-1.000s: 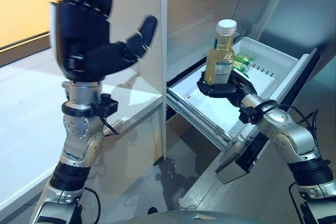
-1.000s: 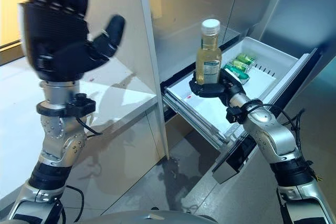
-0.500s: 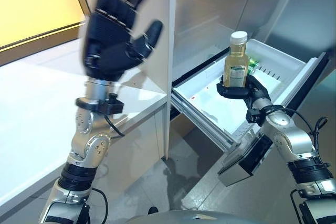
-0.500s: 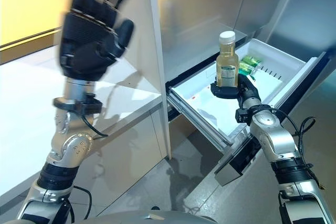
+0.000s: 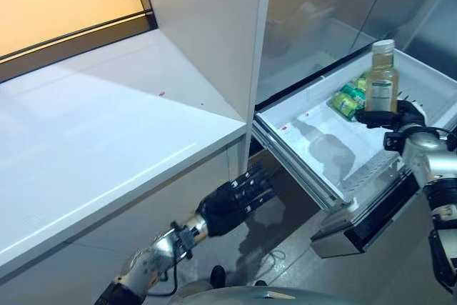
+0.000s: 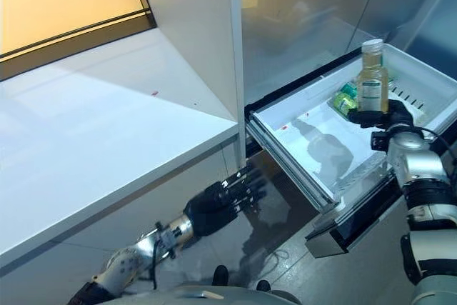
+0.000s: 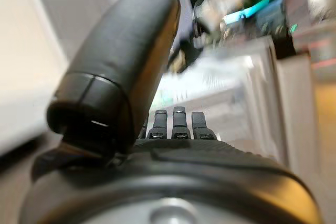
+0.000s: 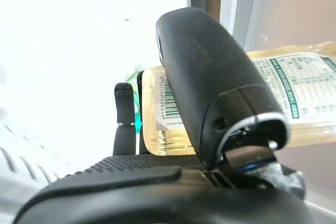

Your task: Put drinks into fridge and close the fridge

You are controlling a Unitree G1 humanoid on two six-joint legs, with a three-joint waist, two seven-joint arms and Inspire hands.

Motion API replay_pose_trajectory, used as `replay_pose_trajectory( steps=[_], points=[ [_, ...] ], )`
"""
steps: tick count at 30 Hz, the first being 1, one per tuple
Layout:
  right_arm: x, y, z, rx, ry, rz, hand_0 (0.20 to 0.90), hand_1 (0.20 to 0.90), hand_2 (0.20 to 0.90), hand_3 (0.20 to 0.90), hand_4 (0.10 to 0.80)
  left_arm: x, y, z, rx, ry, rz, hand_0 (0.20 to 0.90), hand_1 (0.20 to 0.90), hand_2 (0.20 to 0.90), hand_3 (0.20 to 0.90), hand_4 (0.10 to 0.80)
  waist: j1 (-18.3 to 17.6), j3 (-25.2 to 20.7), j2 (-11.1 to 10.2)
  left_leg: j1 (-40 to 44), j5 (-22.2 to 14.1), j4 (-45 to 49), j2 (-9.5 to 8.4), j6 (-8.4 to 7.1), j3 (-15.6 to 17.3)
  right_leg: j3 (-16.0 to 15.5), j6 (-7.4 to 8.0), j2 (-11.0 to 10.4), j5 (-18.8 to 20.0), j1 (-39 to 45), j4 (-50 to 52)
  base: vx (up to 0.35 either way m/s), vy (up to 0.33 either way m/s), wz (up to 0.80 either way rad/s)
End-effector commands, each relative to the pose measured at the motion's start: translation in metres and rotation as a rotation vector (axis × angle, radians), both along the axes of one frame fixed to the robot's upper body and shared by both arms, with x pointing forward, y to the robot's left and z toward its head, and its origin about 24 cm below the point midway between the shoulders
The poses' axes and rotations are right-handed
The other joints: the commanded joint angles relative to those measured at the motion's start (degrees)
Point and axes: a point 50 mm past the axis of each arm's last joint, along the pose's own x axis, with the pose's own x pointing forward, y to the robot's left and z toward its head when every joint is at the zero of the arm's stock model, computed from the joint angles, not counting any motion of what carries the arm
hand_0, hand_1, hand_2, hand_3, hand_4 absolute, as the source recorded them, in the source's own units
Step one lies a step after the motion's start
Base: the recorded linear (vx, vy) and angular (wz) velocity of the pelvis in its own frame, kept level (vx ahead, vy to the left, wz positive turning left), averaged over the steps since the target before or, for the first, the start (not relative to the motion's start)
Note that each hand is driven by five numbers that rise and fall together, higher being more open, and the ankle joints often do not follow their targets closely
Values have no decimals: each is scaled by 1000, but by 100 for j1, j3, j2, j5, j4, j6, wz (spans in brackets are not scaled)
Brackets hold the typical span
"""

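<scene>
My right hand (image 5: 394, 114) is shut on a bottle of pale yellow drink (image 5: 382, 83) with a white cap, upright over the far right part of the open white fridge drawer (image 5: 325, 144); the right wrist view shows the thumb (image 8: 210, 82) across the bottle (image 8: 294, 95). Green drink packs (image 5: 348, 99) lie in the drawer just left of the bottle. My left hand (image 5: 232, 201) hangs low in front of the counter, below the drawer's near corner, fingers straight and holding nothing.
A white counter (image 5: 107, 141) fills the left. A white vertical panel (image 5: 214, 26) stands between the counter and the fridge. The drawer's dark front (image 5: 371, 216) juts out at lower right, above a grey tiled floor (image 5: 285, 262).
My left hand has dropped from high above the counter to low beside the drawer. The right hand has carried the bottle farther back and right over the drawer. The camera has shifted.
</scene>
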Motion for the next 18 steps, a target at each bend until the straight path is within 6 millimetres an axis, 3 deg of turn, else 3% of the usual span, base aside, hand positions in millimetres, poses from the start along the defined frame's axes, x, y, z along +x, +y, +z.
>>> replay_pose_trajectory(
  steps=[1,4,11,18],
  points=[
    [16,1,119,-195,-370,84,300,300,300,200,100,-2,-6,8,-48,-118,-57,900,900,900,900,800,293,-687,-251,30,-447,9,-20,5,52,-255,186,-75,218,-261,146,6,11,15],
    [16,-5,109,-194,-290,99,300,300,300,200,100,-14,16,-20,178,-72,-45,900,900,900,900,800,365,-648,-231,10,-428,9,-20,-7,21,-317,188,-83,214,-250,139,21,6,11],
    [13,-13,83,-206,-118,114,300,300,300,200,100,-34,53,-62,537,42,-16,900,900,900,900,800,419,-599,-241,-3,-395,9,-6,-23,51,-418,186,-95,200,-248,153,30,-6,9],
    [5,-22,45,-171,57,103,300,300,300,200,100,-56,92,-89,886,148,100,900,900,900,900,800,482,-482,-279,-12,-364,9,-7,-1,89,-485,180,-92,195,-275,203,34,-24,1]
  ],
)
